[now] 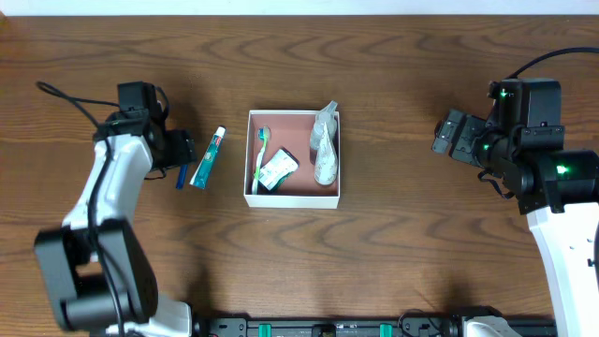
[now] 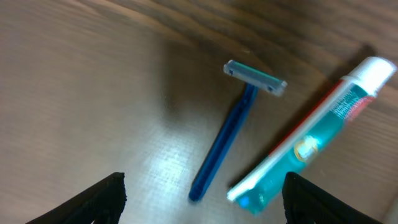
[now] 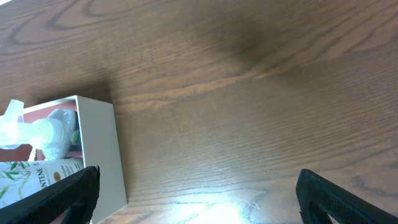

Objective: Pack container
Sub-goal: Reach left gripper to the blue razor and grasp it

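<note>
The container [image 1: 293, 199] is a white-walled square box with a reddish-pink inside, at the table's middle. In it lie a green toothbrush [image 1: 261, 150], a small white packet [image 1: 278, 170] and a clear wrapped bottle [image 1: 325, 145]. A teal toothpaste tube [image 1: 209, 157] and a blue razor [image 1: 181, 175] lie on the table left of the container. My left gripper [image 1: 178, 150] is open just above them; the left wrist view shows the razor [image 2: 227, 140] and the tube [image 2: 311, 134] between its fingers. My right gripper [image 1: 447, 137] is open and empty, well right of the container [image 3: 102, 155].
Bare wooden tabletop all round. A black cable [image 1: 65, 96] trails at the far left. The arm bases stand at the table's front edge.
</note>
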Available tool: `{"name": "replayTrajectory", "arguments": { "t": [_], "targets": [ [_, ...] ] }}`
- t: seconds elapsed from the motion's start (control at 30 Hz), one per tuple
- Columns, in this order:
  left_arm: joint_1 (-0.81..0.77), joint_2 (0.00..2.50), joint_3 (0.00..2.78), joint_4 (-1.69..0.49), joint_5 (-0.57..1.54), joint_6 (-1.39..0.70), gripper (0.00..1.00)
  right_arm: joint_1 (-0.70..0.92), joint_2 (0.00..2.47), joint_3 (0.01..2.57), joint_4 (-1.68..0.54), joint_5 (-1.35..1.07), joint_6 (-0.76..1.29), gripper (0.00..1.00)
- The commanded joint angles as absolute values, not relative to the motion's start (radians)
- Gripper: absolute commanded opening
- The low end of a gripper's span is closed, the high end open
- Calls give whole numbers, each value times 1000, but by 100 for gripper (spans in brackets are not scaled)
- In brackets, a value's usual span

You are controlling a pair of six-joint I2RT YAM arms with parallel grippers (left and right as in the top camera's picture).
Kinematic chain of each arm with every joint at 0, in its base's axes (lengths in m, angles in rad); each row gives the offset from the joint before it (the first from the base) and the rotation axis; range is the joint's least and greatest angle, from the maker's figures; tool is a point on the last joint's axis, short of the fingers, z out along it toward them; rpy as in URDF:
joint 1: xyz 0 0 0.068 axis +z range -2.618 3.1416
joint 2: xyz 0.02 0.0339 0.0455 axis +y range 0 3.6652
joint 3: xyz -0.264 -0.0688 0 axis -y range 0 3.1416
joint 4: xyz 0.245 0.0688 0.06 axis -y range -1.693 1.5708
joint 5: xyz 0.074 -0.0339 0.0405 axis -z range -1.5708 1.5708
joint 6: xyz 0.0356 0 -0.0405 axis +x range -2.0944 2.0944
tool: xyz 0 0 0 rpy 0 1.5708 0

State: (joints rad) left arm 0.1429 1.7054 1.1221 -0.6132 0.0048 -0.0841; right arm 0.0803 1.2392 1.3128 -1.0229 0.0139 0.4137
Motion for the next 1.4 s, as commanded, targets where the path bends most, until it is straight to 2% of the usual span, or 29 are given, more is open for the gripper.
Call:
{"name": "replayTrajectory", "arguments": {
  "t": [0.0, 0.2, 0.33, 0.57, 0.7, 0.77, 0.83, 1.1, 1.37],
  "targets": [
    [142, 1763, 1114, -575, 46, -36, 81, 72, 1235, 1314, -1022, 10, 426, 99],
    [143, 1847, 1114, -523, 43, -7, 80, 72, 1235, 1314, -1022, 10, 426, 99],
    [143, 1887, 1114, -496, 42, -2, 72, 72, 1235, 1314, -1022, 10, 426, 99],
    [142, 1932, 1114, -477, 42, 1, 47, 72, 1235, 1314, -1022, 10, 426, 99],
    [142, 1937, 1114, -477, 42, 0, 28, 72, 1235, 1314, -1022, 10, 426, 99],
    [142, 1936, 1114, -480, 42, 1, 14, 72, 1235, 1314, -1022, 10, 426, 99],
    [142, 1934, 1115, -488, 42, 0, 6, 72, 1235, 1314, -1022, 11, 426, 99],
    [142, 1879, 1116, -538, 43, -1, 6, 72, 1235, 1314, -1022, 10, 426, 99],
    [93, 1630, 1126, -630, 45, -8, 6, 72, 1235, 1314, -1022, 10, 426, 99]
  ]
}}
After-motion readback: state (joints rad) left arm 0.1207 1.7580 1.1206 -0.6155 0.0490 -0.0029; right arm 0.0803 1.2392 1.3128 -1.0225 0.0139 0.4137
